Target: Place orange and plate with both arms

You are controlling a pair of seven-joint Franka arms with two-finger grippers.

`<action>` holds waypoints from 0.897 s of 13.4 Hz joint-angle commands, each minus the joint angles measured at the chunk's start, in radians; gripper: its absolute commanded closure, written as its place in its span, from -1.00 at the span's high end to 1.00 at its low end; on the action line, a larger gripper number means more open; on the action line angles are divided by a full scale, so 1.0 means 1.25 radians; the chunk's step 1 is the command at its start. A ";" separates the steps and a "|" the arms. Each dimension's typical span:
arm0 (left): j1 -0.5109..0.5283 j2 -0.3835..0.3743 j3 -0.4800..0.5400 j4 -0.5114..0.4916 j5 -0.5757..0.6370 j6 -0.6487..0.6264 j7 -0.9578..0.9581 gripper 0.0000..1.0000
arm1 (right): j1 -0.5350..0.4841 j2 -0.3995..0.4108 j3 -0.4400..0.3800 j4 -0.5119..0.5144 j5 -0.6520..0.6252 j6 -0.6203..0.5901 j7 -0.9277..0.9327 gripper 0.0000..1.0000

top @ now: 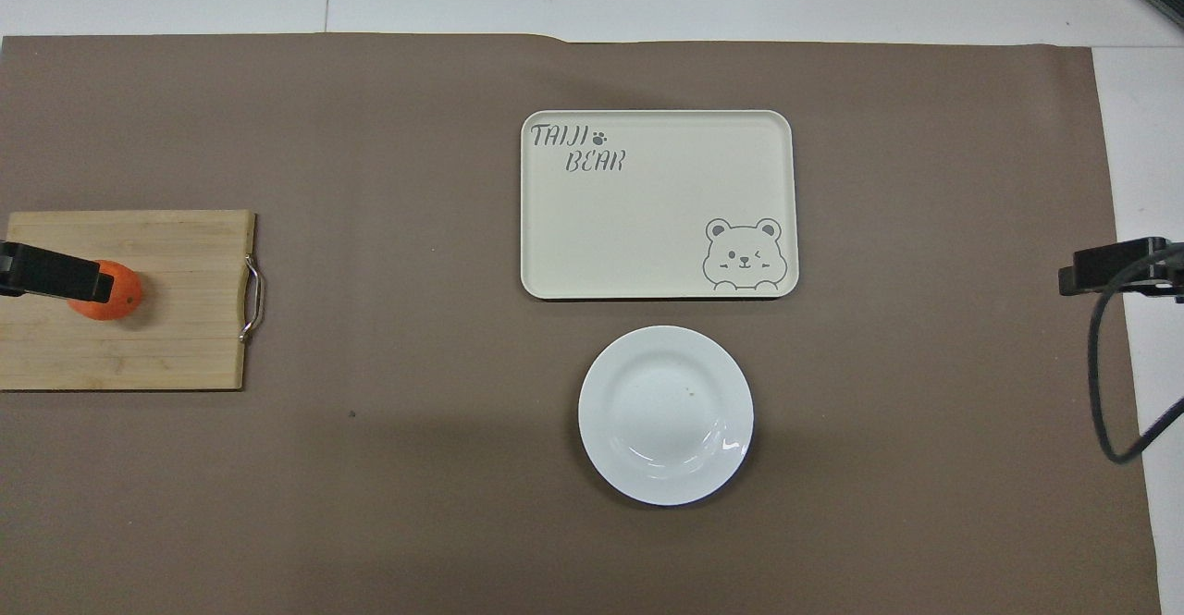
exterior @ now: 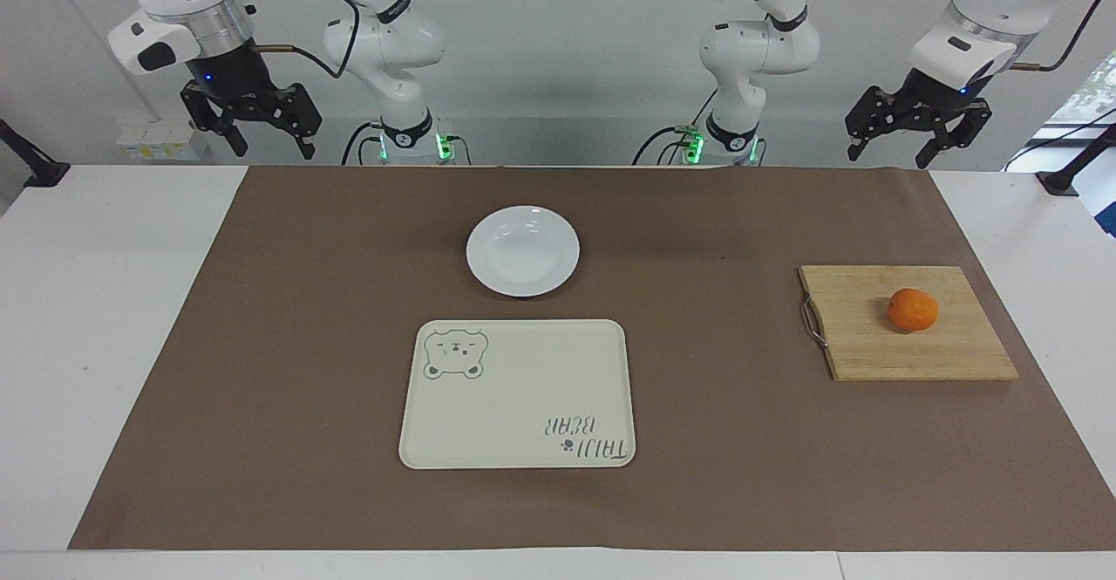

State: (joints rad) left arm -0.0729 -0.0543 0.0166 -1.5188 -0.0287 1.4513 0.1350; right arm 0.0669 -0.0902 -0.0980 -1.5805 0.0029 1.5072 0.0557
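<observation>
Orange sits on the wooden cutting board, toward the left arm's end of the table and near the board's middle; nothing else is on the board, whose metal handle faces the table's centre. Plate lies flat on the brown mat near the table's middle and holds nothing. Cream tray with the bear drawing lies just beside the plate, farther from the robots, a narrow strip of mat between them; the tray also holds nothing. Plate and tray are well apart from the board and orange. Left gripper hangs raised about midway between the table's front and back edges at the left arm's end, fingers spread apart, gripping nothing. Right gripper hangs raised about midway between the same edges at the right arm's end, fingers likewise spread, gripping nothing. In the overhead view a dark part of the left gripper overlaps the orange, but the facing view shows it well above and clear of the fruit. Neither gripper touches any object.
</observation>
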 commanded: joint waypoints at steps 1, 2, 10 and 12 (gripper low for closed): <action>-0.002 -0.003 0.001 0.007 0.003 -0.004 -0.001 1.00 | -0.002 -0.016 0.002 -0.016 -0.010 -0.007 0.013 1.00; -0.002 -0.003 0.001 0.009 0.002 -0.004 0.000 1.00 | -0.002 -0.016 0.002 -0.016 -0.010 -0.006 0.013 1.00; -0.004 -0.004 -0.001 0.005 0.000 -0.001 0.004 1.00 | -0.002 -0.016 0.002 -0.016 -0.010 -0.007 0.013 1.00; -0.003 -0.007 0.000 0.005 0.000 0.000 0.006 1.00 | -0.002 -0.015 0.002 -0.016 -0.010 -0.007 0.013 1.00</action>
State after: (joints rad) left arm -0.0740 -0.0544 0.0112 -1.5186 -0.0287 1.4515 0.1362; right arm 0.0669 -0.0902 -0.0980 -1.5806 0.0029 1.5072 0.0557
